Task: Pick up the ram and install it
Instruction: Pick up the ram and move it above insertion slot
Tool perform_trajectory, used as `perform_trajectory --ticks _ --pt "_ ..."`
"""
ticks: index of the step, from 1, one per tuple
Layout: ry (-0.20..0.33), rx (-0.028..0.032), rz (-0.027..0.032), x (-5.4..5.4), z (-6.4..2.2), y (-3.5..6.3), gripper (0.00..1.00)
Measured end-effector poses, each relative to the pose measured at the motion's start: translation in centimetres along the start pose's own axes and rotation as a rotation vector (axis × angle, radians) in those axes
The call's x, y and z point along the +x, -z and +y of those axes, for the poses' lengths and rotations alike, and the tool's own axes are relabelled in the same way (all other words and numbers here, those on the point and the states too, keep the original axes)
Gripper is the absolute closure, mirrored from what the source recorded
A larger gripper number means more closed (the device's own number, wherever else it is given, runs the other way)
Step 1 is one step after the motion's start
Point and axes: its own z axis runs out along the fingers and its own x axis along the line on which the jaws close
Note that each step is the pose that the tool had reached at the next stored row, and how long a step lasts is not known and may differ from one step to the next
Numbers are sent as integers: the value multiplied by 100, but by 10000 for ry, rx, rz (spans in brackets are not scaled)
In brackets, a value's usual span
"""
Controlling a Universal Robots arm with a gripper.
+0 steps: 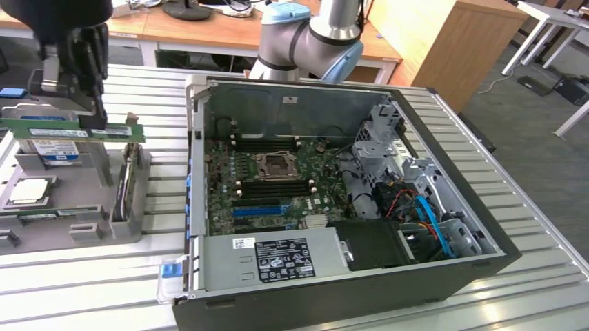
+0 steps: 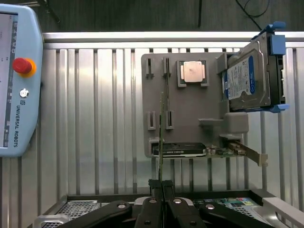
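The ram [image 1: 65,129] is a long green stick with a white label. It hangs level in the air over the grey parts holder [image 1: 83,227] at the exterior view's left. My gripper [image 1: 95,126] is shut on its upper edge, coming down from above. In the wrist view the ram [image 2: 162,137] shows edge-on as a thin line running out from between the shut fingertips of my gripper [image 2: 162,183], with the holder [image 2: 190,123] beneath it. The open computer case [image 1: 478,265] lies at the exterior view's right, its motherboard [image 1: 276,172] facing up.
The holder also carries a blue-labelled hard drive [image 2: 249,78], a square processor [image 2: 192,72] and a card [image 2: 183,150]. A power supply [image 1: 276,256] and drive cage [image 1: 396,148] stand inside the case. A teach pendant [image 2: 16,80] lies on the slatted table [image 1: 101,283].
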Motion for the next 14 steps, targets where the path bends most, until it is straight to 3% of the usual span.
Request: perform_trajectory --ticks 14 --pt "0 0 -1 -22 -516 16 89"
